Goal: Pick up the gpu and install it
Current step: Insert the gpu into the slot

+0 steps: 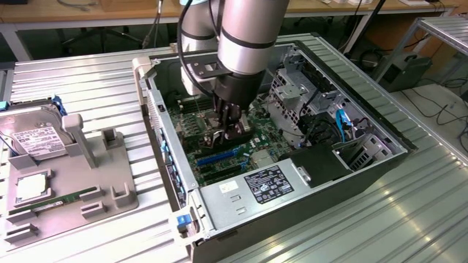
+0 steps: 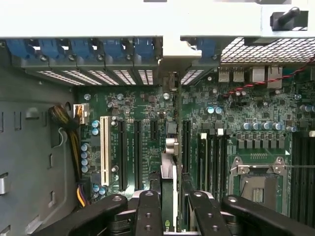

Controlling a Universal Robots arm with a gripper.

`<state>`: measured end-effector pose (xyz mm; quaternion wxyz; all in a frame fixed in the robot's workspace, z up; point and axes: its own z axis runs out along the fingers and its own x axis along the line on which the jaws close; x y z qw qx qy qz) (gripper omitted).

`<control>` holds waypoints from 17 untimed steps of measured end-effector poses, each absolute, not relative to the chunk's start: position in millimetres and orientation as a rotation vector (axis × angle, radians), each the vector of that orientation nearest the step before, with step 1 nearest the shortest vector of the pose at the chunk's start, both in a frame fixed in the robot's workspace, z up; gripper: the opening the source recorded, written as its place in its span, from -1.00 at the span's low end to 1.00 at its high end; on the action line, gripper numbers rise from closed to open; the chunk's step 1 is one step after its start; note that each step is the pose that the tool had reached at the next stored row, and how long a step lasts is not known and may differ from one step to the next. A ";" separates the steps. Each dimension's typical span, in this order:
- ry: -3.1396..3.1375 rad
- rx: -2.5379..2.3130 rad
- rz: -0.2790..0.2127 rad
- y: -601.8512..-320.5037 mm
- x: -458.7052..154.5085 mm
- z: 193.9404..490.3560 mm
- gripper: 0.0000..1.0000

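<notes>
My gripper [image 1: 228, 133] reaches down into the open computer case [image 1: 380, 164], just above the green motherboard [image 1: 219, 159]. It is shut on the gpu [image 1: 235, 131], held upright between the black fingers [image 2: 147, 211]. In the wrist view the gpu [image 2: 169, 191] shows edge-on as a thin green and silver strip. It hangs over the motherboard [image 2: 221, 98] between two long black expansion slots [image 2: 138, 152]. Whether its lower edge touches a slot is hidden.
A white slot [image 2: 104, 150] and a bare CPU socket [image 2: 258, 182] flank the black slots. Blue bracket clips [image 2: 98, 49] line the case's rear wall. The power supply [image 1: 267, 183] and drive cage [image 1: 292, 93] stand clear of the gripper. A grey holder [image 1: 73, 186] outside carries a hard drive [image 1: 33, 134] and a RAM stick [image 1: 55, 200].
</notes>
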<state>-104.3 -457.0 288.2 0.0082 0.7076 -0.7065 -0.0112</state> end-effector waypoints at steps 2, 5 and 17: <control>-2.204 2.217 -0.035 -457.0 -104.4 283.9 -0.47; -2.189 2.231 -0.034 -456.9 -104.4 278.9 -0.47; -2.222 2.209 -0.026 -457.2 -110.5 267.9 -0.20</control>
